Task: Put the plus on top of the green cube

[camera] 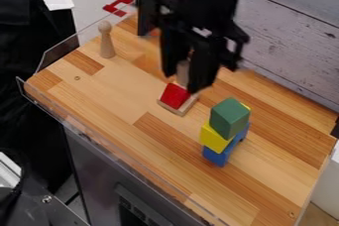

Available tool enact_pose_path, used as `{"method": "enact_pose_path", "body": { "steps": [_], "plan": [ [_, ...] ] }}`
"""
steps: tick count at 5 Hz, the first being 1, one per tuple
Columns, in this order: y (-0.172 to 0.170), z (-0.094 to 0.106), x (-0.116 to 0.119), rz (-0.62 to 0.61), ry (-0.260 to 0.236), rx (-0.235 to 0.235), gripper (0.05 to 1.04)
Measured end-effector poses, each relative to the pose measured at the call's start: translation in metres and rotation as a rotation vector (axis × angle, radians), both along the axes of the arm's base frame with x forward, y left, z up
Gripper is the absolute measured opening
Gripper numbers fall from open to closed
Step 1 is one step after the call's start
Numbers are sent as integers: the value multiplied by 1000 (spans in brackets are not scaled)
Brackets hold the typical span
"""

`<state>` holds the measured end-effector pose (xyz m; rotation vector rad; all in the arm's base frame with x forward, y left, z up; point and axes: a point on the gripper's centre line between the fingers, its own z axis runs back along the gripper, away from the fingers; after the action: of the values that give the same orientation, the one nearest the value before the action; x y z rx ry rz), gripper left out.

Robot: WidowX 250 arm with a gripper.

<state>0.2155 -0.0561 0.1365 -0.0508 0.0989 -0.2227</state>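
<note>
The black gripper (191, 74) hangs over the upper middle of the wooden table, its fingers apart. Part of a pale wooden piece (183, 74) shows between them; whether it touches them I cannot tell. The green cube (230, 115) tops a stack at the right of centre, above a yellow block (214, 137) and a blue block (217, 156) at the bottom. The gripper is up and left of that stack in the view. No shape here can be made out clearly as a plus.
A red block (175, 95) with a pale wooden base (179, 109) lies just below the gripper. A wooden peg figure (106, 40) stands upright at the upper left. A red bracket-like piece (118, 6) is at the table's far left corner. Clear panels edge the table (106, 101).
</note>
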Motion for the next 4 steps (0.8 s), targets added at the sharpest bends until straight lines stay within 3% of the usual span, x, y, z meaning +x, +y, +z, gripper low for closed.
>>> {"method": "enact_pose_path", "body": {
  "steps": [1, 4],
  "plan": [
    [-25, 3, 4, -86, -12, 13, 451],
    [-28, -14, 14, -78, 33, 20, 451]
  ]
}}
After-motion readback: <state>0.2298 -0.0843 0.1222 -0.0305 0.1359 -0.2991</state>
